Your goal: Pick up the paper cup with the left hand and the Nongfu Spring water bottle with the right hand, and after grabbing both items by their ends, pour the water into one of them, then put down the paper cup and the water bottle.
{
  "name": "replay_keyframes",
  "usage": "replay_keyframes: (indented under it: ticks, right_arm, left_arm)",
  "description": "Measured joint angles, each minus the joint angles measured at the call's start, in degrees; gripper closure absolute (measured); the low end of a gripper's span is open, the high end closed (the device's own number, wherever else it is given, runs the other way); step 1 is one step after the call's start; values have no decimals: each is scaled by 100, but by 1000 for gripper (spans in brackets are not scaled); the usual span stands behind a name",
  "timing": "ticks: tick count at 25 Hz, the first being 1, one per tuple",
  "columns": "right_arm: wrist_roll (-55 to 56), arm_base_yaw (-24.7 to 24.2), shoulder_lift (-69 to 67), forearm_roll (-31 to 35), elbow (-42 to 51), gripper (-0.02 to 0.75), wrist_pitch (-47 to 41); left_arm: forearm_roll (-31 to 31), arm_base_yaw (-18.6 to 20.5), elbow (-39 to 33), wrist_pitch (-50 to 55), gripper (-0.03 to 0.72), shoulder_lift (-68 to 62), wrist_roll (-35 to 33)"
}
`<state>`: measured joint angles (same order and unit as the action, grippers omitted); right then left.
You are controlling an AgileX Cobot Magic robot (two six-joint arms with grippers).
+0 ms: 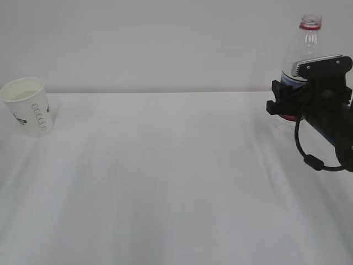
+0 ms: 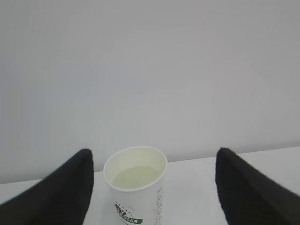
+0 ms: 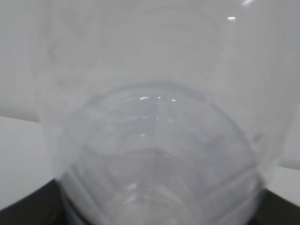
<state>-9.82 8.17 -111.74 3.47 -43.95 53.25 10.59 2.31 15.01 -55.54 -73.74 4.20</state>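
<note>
Exterior view: white table (image 1: 165, 182), paper cup, water bottle.

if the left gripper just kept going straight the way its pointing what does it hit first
Most likely the paper cup: it stands ahead of the open left gripper's fingers, slightly left of centre and touching neither. Beyond it is the wall. How far ahead the cup stands is unclear.

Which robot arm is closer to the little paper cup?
The left. Its open jaws sit short of the paper cup without touching it. The right gripper is far across the table, around the water bottle.
</note>
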Motion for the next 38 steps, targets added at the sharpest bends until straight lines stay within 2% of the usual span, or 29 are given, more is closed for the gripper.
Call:
replay_keyframes:
  ticks: [16, 22, 35, 38]
  right_arm:
    - [-9, 0, -1014, 15, -1293, 280, -159]
    - [-9, 0, -1448, 25, -1753, 280, -212]
    - [-9, 0, -1766, 25, -1916, 280, -179]
    - [-9, 0, -1766, 25, -1916, 240, -179]
  left_arm:
    - [22, 0, 0, 0, 99, -209, 0]
    - [366, 0, 0, 0, 99, -209, 0]
    - [465, 0, 0, 0, 100, -209, 0]
    - [465, 0, 0, 0, 101, -209, 0]
